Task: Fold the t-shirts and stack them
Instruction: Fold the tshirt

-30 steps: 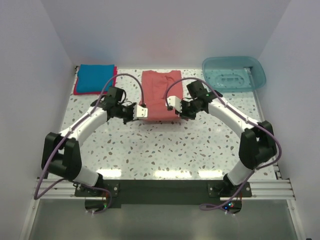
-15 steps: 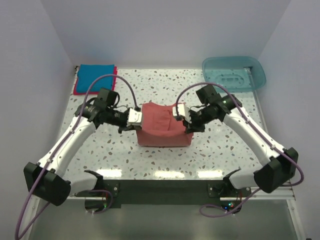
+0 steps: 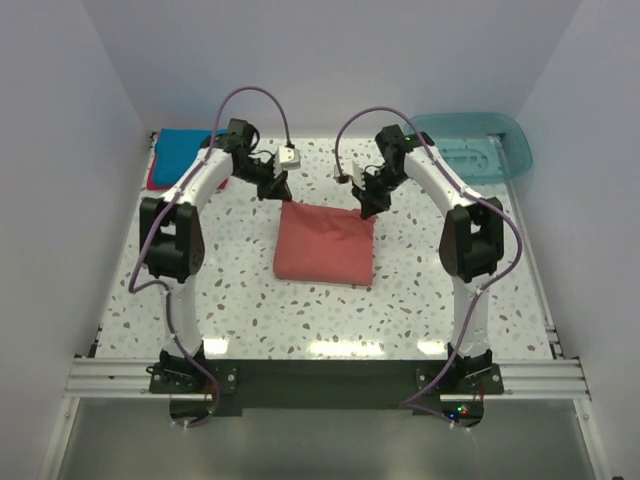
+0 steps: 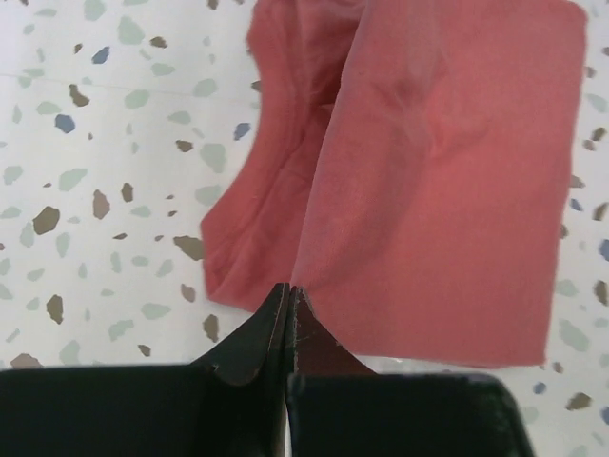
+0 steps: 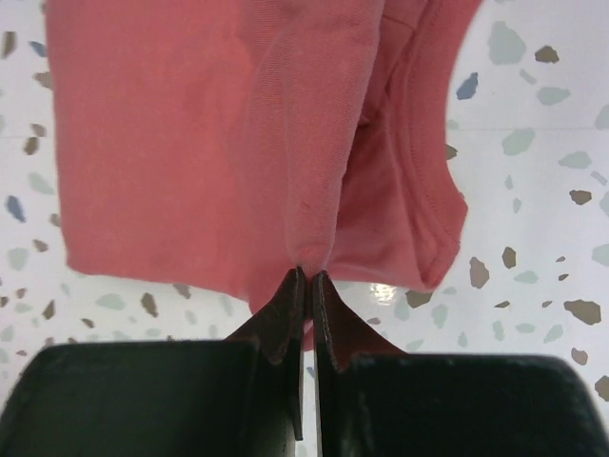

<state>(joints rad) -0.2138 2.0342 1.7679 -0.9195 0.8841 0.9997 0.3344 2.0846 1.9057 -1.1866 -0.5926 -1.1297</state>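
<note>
The salmon-red t-shirt (image 3: 326, 245) lies folded in a rough square at mid-table. My left gripper (image 3: 281, 190) is shut on its far left corner. My right gripper (image 3: 362, 206) is shut on its far right corner. In the left wrist view the gripper (image 4: 287, 290) pinches a raised fold of the shirt (image 4: 447, 190). In the right wrist view the gripper (image 5: 308, 276) pinches the shirt (image 5: 190, 143) the same way. The bright blue t-shirt (image 3: 178, 146) lies folded at the back left on the crimson-pink t-shirt (image 3: 157, 181), both partly hidden by my left arm.
A translucent teal plastic tub (image 3: 485, 150) stands at the back right corner, just behind my right arm. White walls close the table on three sides. Both arms reach far out over the speckled tabletop (image 3: 450, 300).
Both grippers lifted the shirt's near edge, drew it toward me, then carried that edge back to the far side. The shirt now lies folded in half, nearer mid-table.
</note>
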